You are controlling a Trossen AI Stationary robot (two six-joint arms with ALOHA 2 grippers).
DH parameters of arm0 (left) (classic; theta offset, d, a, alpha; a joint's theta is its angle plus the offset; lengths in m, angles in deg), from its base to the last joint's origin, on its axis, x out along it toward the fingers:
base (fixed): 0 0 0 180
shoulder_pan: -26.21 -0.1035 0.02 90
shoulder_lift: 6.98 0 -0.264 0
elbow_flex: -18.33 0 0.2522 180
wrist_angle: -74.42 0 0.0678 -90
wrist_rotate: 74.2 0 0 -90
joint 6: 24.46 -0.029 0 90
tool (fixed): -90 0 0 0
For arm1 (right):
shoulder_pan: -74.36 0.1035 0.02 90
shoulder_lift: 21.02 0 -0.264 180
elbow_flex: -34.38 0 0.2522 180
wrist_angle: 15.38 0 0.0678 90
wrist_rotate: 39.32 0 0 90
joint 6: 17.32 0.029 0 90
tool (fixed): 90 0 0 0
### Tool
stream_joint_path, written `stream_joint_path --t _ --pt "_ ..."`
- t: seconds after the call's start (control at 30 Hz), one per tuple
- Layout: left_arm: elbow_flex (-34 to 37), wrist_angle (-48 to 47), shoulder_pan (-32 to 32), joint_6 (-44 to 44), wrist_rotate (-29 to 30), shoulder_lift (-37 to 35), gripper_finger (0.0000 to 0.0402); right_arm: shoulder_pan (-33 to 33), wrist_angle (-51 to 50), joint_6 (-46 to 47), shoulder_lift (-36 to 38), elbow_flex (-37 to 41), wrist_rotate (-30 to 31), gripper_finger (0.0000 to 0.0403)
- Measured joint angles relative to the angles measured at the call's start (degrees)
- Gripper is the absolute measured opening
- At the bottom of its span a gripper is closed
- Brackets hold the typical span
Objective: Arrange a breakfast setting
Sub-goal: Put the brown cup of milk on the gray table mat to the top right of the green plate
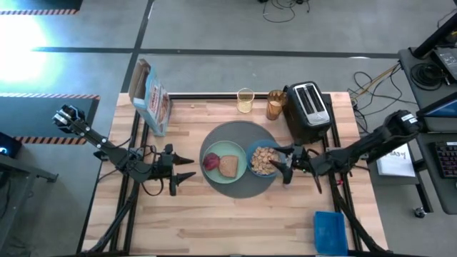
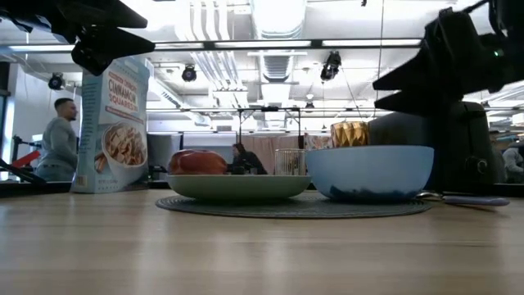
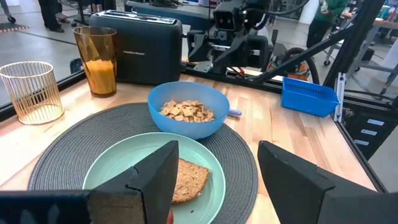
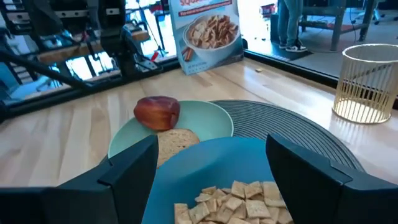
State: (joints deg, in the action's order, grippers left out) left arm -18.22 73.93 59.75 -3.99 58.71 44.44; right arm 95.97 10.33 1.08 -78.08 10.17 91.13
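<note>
Most of the breakfast setting is already laid out: the round dark-grey mat [image 1: 241, 184] lies at the middle of the counter [image 1: 214, 228], and on it the pale green plate [image 1: 214, 174] carries the brown toast slice [image 1: 228, 165] and the small red food piece [image 1: 212, 161], with the blue bowl [image 1: 251, 158] of cereal squares [image 1: 263, 160] set just beside the plate. The amber glass [image 1: 275, 105] is seen off the mat, near the toaster [image 1: 308, 111] at the far edge, so bringing it closer is judged to be what remains. The right tool [image 1: 288, 163] is held wide open at the bowl's rim, nothing gripped. The left tool [image 1: 187, 168] hovers beside the mat, partly open and empty.
</note>
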Motion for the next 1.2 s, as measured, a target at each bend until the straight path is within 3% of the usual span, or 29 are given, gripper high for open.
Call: stream_joint_path --t 0.27,1.2 --pt "0.00 -0.02 0.00 0.00 0.00 0.00 0.0205 0.00 3.51 2.71 -0.07 3.99 0.02 0.0286" --pt "0.00 0.01 0.00 0.00 0.00 0.00 0.0205 0.02 2.75 5.01 -0.13 4.23 -1.86 0.0286"
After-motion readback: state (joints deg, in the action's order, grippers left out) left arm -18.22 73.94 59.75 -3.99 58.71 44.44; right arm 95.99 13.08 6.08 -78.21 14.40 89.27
